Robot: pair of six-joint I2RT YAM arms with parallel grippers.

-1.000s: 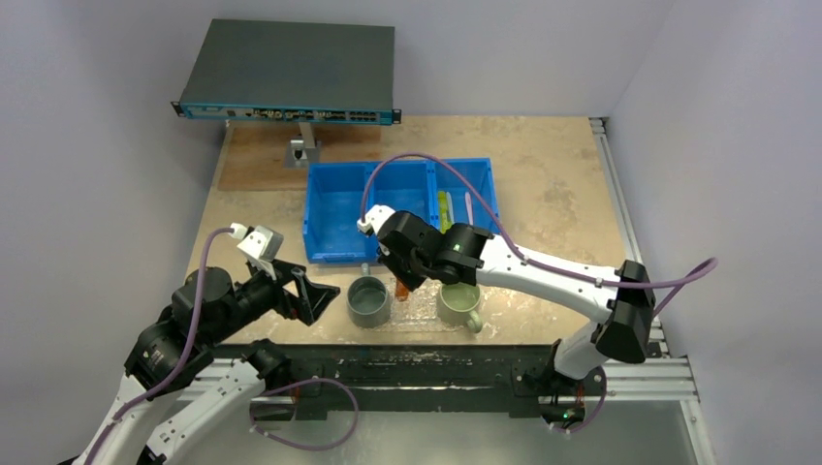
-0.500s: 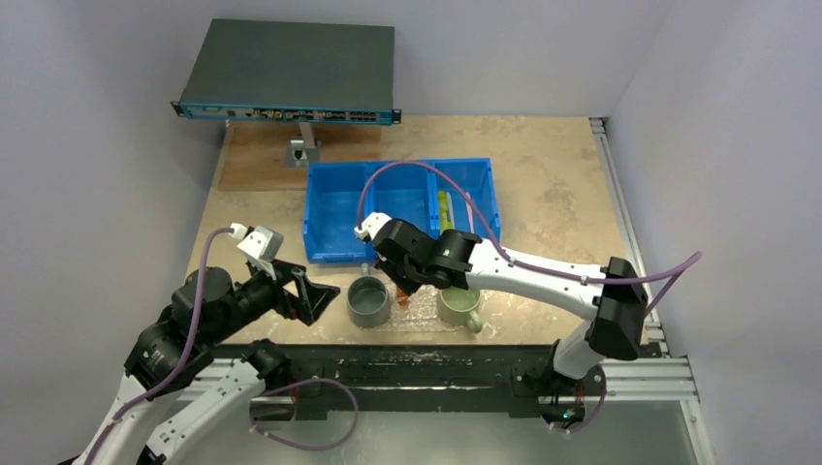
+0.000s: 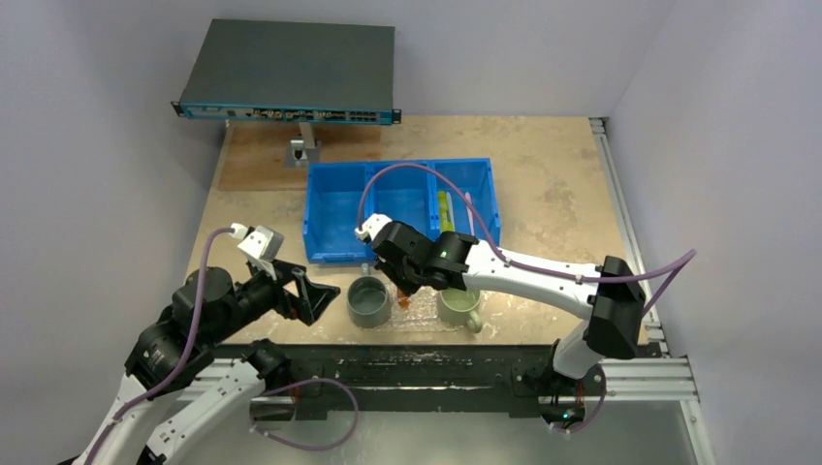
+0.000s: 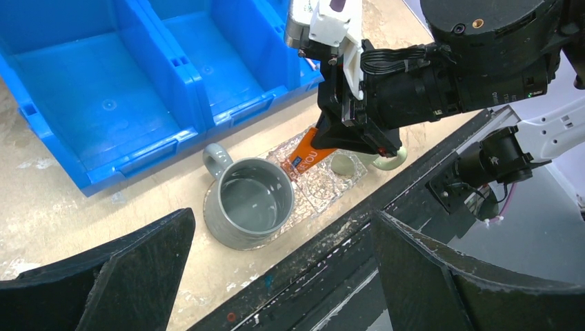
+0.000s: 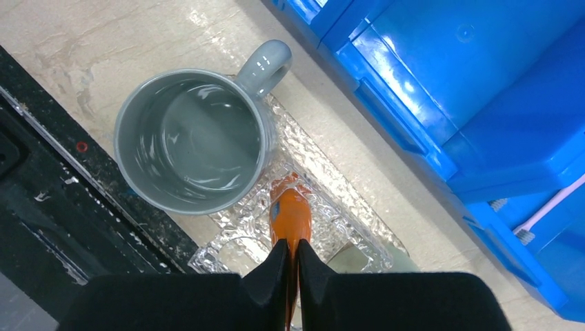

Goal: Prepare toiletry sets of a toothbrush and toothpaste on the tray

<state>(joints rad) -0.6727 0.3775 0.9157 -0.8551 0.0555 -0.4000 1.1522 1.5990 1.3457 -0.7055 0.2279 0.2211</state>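
Observation:
My right gripper [image 3: 402,290] [image 5: 290,252] is shut on an orange toothpaste tube [image 5: 291,217] [image 4: 307,150], gripping it by its flat end. The tube points down at the transparent pebbled tray [image 5: 207,258] [image 4: 325,195] [image 3: 423,313], between the two mugs. I cannot tell whether its tip touches the tray. A green tube [image 3: 444,207] and a pale toothbrush [image 3: 469,207] [image 5: 546,212] lie in the blue bin's right compartment. My left gripper [image 3: 316,296] [image 4: 283,276] hangs open and empty, left of the tray.
A grey mug [image 3: 369,301] [image 5: 190,141] stands at the tray's left end and a pale-green mug [image 3: 458,304] [image 4: 390,161] at its right. The blue three-compartment bin [image 3: 334,208] lies just behind them. A network switch [image 3: 291,68] sits at the back left. The black table rail [image 4: 359,234] runs along the near edge.
The right arm has shifted lower, bringing the orange tube closer to the tray. The left arm has not moved.

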